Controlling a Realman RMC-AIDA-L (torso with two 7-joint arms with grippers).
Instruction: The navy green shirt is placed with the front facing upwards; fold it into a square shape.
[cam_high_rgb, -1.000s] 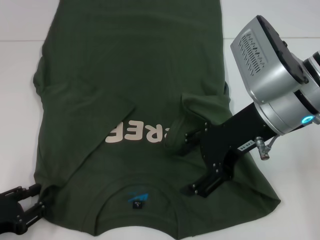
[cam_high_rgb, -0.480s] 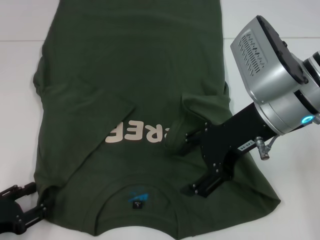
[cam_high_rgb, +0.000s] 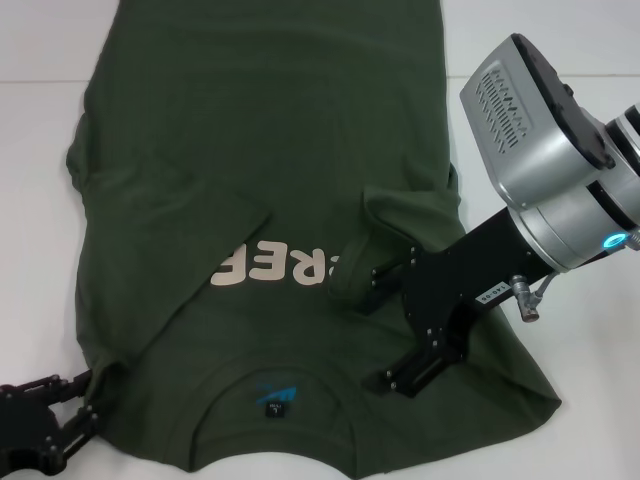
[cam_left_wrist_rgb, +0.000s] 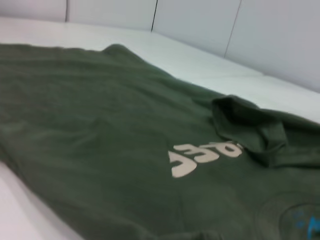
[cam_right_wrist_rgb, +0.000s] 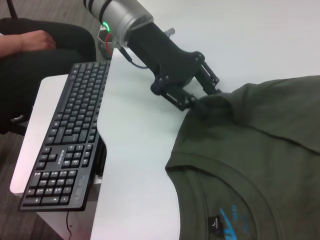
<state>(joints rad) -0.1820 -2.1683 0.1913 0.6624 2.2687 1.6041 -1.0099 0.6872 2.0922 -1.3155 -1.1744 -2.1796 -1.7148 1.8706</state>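
Two hands at work. Navy green shirt lies front-up on the white desk, right sleeve folded inward over the lettering. My right hand rests on it, fingers apart. My left hand is closing on the left shoulder edge.

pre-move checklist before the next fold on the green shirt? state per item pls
1. Navy green shirt front up, lettering showing: ok.
2. Right claw over the shirt, with folded cloth bunched at its tip: ok; claw open, not gripping.
3. Left claw at the shirt's near left corner, fingers around the bunched edge in the right wrist view: ok.
4. Shirt flat: not ok, a raised fold covers the end of the lettering.
5. Collar and blue neck label uncovered: ok.
6. Keyboard clear of the shirt, on a separate surface: ok.
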